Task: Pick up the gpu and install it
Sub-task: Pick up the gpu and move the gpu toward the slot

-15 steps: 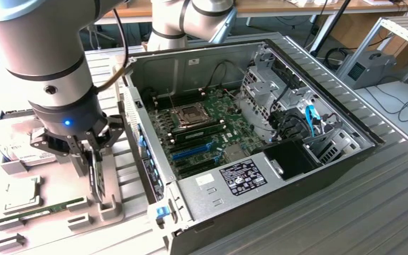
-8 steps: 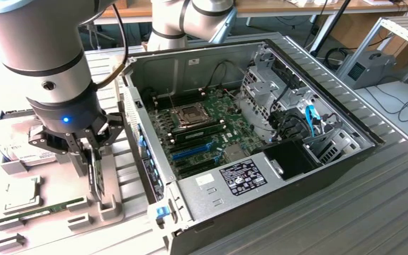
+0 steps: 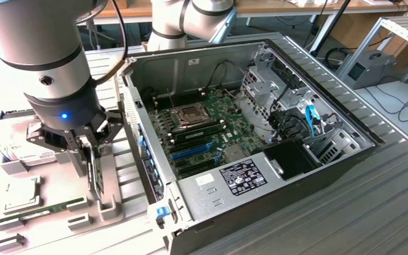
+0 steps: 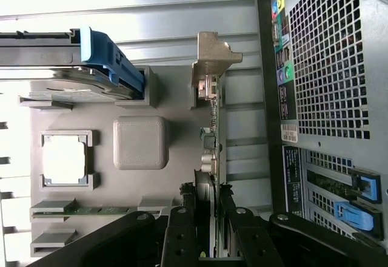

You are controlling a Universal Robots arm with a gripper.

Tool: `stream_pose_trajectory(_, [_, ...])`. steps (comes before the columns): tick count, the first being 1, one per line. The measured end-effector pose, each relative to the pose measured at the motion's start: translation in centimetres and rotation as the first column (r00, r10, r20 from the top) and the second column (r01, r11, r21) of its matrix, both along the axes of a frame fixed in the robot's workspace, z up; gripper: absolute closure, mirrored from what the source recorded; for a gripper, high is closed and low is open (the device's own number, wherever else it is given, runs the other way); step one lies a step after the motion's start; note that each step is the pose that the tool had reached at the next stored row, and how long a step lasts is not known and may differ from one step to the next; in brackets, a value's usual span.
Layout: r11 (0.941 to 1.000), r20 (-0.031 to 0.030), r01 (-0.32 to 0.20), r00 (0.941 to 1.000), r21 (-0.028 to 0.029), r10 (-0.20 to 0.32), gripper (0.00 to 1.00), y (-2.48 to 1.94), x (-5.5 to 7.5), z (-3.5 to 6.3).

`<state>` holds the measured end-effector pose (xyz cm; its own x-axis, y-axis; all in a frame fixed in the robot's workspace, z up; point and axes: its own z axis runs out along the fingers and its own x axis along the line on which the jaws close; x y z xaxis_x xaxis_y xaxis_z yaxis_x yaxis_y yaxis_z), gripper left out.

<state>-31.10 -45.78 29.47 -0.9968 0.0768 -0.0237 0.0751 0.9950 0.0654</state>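
Gripper [image 4: 208,195]: 2 jaws part-closed, clamping upright gpu [image 4: 212,124] btwn them, in holder [image 3: 109,210].

We're high up in the exterior view, looking down at a slant into the open case [image 3: 183,69], with the grey holder [image 3: 108,210] off at the exterior view's left and the arm [image 3: 48,64] looming close. Now the wrist view: we're tight in, staring straight down past the gripper [image 4: 206,197] onto the gpu [image 4: 213,127], seen edge-on. Both views share holder, gpu and the case's rear side.
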Motion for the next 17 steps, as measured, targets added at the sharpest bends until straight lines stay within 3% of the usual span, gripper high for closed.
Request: stream_pose_trajectory(17, [1.0000, 0.0001, 0.000, 1.0000, 0.0000, 0.000, 0.74, 0.00, 0.0, 1.95])
